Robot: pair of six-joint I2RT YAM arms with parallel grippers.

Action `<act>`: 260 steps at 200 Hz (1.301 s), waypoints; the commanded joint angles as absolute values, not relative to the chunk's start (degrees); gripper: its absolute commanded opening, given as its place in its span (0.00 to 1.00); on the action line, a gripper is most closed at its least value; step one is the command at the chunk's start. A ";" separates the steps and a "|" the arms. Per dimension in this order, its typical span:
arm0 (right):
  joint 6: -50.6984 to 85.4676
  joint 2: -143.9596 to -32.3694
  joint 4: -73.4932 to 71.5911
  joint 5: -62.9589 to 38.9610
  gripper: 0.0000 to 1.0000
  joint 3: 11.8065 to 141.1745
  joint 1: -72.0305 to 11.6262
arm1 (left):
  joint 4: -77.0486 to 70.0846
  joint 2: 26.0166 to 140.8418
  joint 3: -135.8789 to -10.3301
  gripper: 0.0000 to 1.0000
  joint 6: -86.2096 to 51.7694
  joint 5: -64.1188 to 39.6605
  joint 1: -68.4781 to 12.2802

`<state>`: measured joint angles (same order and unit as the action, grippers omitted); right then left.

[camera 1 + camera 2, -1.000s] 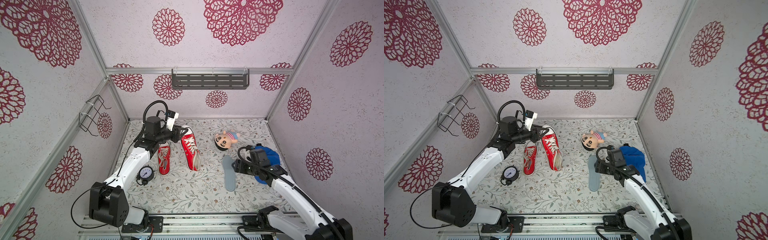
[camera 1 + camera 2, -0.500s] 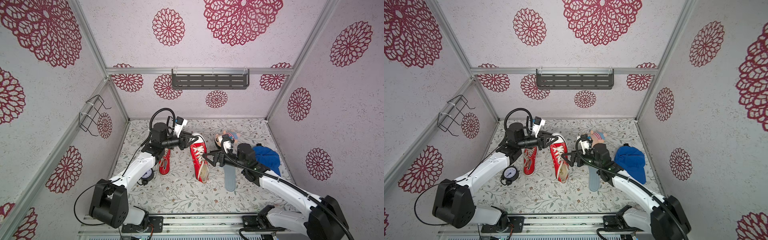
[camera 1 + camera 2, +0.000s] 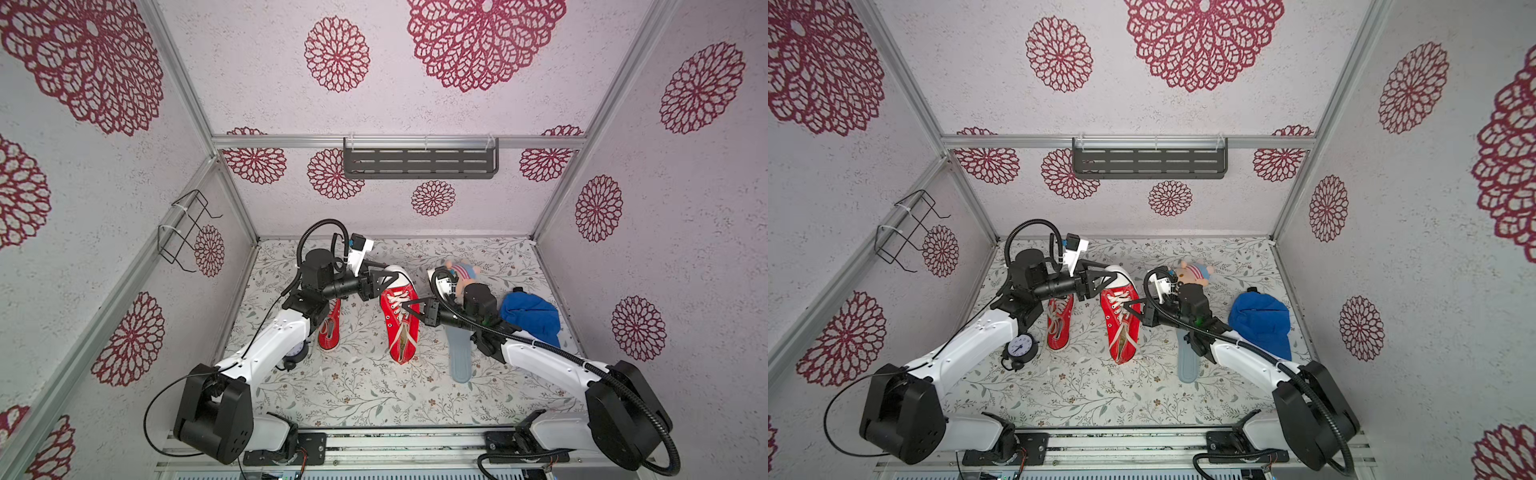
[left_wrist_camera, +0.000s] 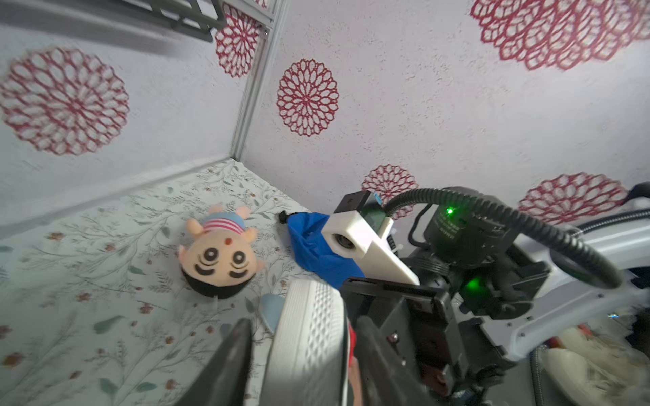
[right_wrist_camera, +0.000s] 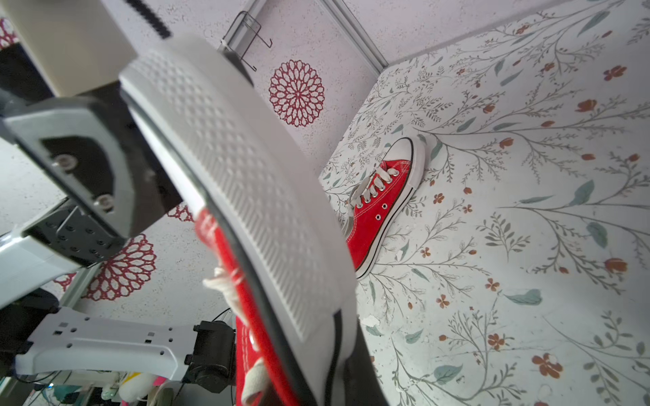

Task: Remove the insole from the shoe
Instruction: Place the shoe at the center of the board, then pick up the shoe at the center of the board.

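In both top views the red shoe (image 3: 400,328) is held in the air over mid-floor. The left gripper (image 3: 388,276) is spread around its toe at 12 o'clock, and the right gripper (image 3: 409,309) pinches its side at 3 o'clock. The insole (image 3: 459,357) lies flat, apart, farther toward 3 o'clock. The left wrist view shows a gap between one finger (image 4: 228,369) and the white sole. In the right wrist view, one finger (image 5: 362,372) presses against that sole.

The right gripper (image 3: 409,309) has swung over onto the shoe (image 3: 401,337), while the left gripper (image 3: 390,275) loosened at its toe.
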<state>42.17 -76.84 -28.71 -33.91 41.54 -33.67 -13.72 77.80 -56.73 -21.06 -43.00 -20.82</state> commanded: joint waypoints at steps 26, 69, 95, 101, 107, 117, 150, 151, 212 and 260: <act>41.12 -87.03 -27.07 -35.33 0.04 51.10 -27.53 | 3.10 61.23 -55.41 0.81 -10.69 -21.07 -16.89; 35.28 -107.21 -14.95 -33.76 0.07 71.79 -26.61 | 15.55 47.72 -48.34 0.84 -15.82 -0.93 -16.09; 37.62 -118.03 -12.45 -34.38 0.09 82.62 -26.55 | 21.56 41.44 -42.89 0.83 -21.72 4.02 -15.99; 37.89 -120.16 -11.79 -34.37 0.10 84.80 -26.61 | 22.89 40.12 -41.51 0.83 -23.36 5.08 -15.85; 38.14 -122.15 -10.81 -34.28 0.10 87.01 -26.55 | 24.04 39.03 -40.37 0.83 -24.89 6.04 -15.89; 38.31 -125.16 -9.62 -34.68 0.14 90.27 -26.63 | 26.64 37.62 -38.86 0.83 -27.65 7.99 -15.82; 37.11 -130.46 -4.43 -31.83 0.36 96.04 -26.47 | 34.87 38.47 -37.62 0.82 -33.06 8.37 -15.38; 36.84 -130.49 -4.28 -31.61 0.37 96.14 -26.51 | 35.02 38.62 -37.62 0.82 -33.10 8.27 -15.38; 26.73 -118.16 6.29 -17.43 0.73 93.41 -26.41 | 31.67 49.48 -37.75 0.84 -33.97 2.75 -13.79; 25.47 -94.72 1.42 -13.76 0.77 76.29 -26.70 | 22.36 64.88 -40.18 0.83 -33.30 -4.71 -9.76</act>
